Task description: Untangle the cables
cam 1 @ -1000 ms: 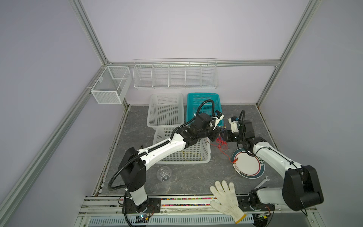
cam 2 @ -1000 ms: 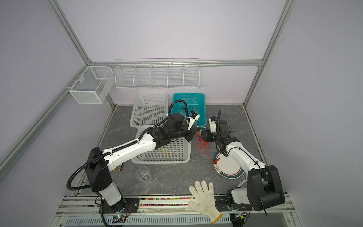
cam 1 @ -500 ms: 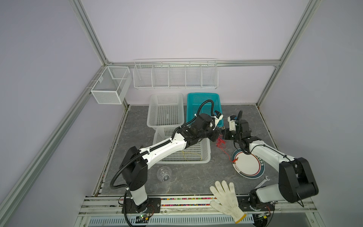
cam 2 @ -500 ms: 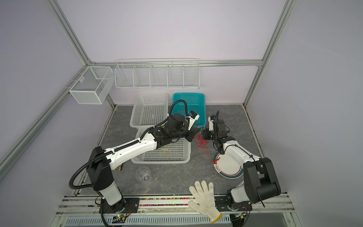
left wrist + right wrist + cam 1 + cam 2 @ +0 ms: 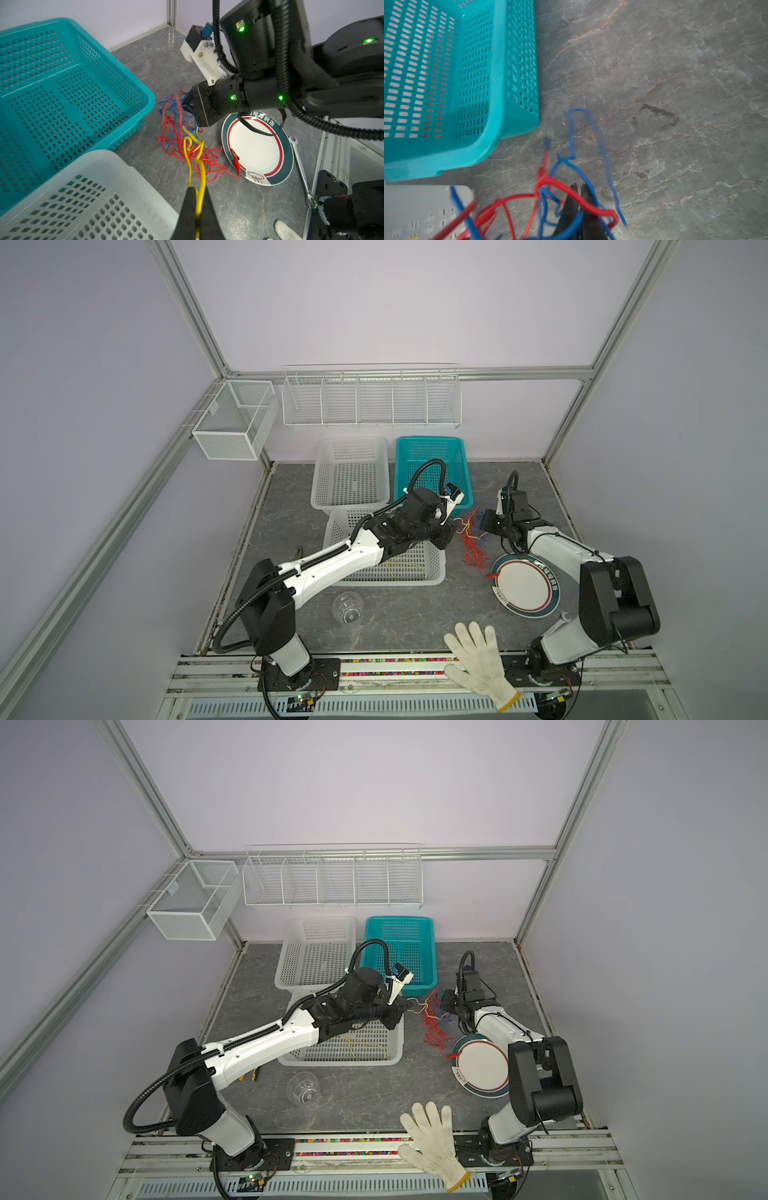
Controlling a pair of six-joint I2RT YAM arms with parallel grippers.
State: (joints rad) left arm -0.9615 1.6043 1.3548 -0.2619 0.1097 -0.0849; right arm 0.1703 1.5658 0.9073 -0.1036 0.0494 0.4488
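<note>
Thin red, blue and yellow cables (image 5: 471, 551) lay tangled on grey marbled desk (image 5: 395, 614); left gripper (image 5: 196, 197) jaws pinched yellow strand (image 5: 203, 178); right gripper (image 5: 579, 193) jaws pressed together amid red-blue loops

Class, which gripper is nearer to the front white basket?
Left. The left gripper, shut on the yellow cable, hangs at the front white basket's corner; the right gripper is across the cable tangle, near the plate.

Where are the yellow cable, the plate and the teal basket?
yellow cable (image 5: 202, 174): left wrist view, on its taut stretch.
plate (image 5: 524, 588): a top view, on its white middle.
teal basket (image 5: 409, 952): a top view, on its bare floor.
</note>
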